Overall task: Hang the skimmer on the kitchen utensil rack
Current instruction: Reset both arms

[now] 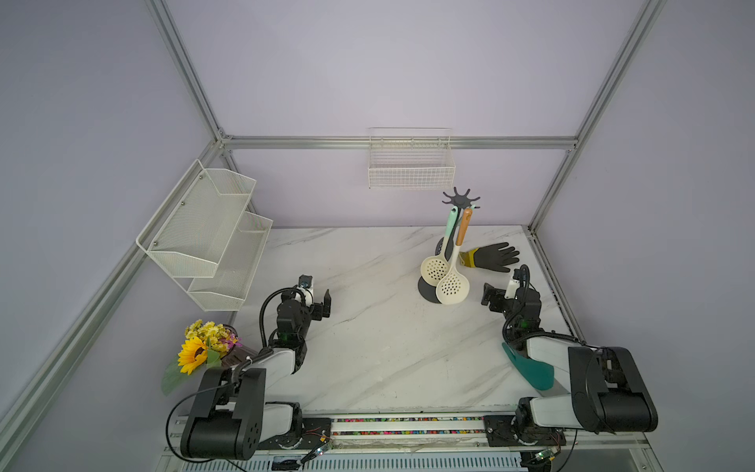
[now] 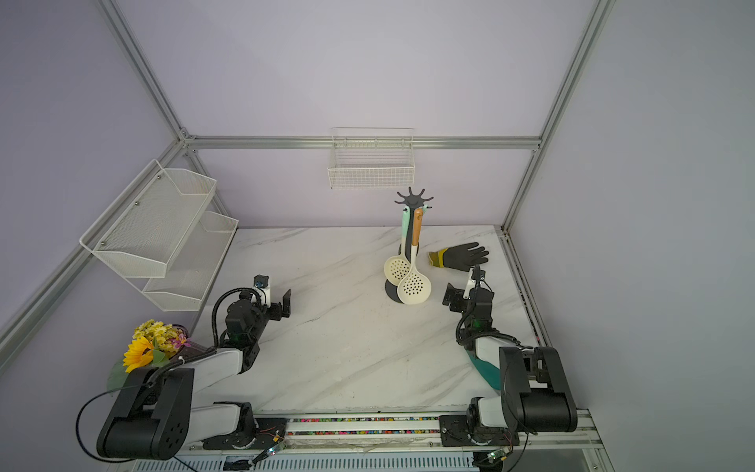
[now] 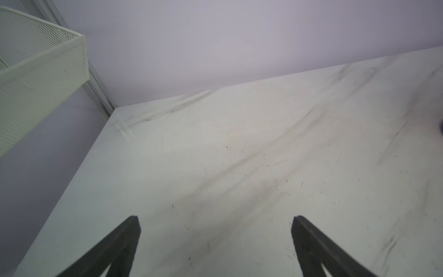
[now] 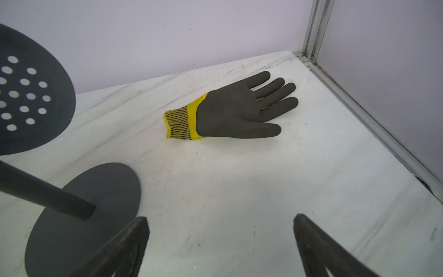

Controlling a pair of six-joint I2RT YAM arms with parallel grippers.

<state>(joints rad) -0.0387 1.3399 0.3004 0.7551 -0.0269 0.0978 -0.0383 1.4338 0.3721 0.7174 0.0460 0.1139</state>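
Observation:
The dark grey kitchen utensil rack (image 1: 461,199) (image 2: 413,200) stands at the back right of the marble table (image 1: 367,347). Two cream skimmers hang from its hooks. One has an orange handle (image 1: 451,287) (image 2: 413,288), the other a mint handle (image 1: 434,270). In the right wrist view a perforated skimmer head (image 4: 28,96) hangs above the rack's round base (image 4: 96,191). My right gripper (image 1: 488,296) (image 4: 220,218) is open and empty, just right of the rack's base. My left gripper (image 1: 325,304) (image 3: 215,219) is open over bare table at the left.
A black and yellow glove (image 1: 492,256) (image 4: 239,112) lies right of the rack. A teal object (image 1: 531,370) lies partly under my right arm. Flowers (image 1: 204,345) stand at front left. A white tiered mesh shelf (image 1: 208,233) and a wire basket (image 1: 410,169) hang on the walls.

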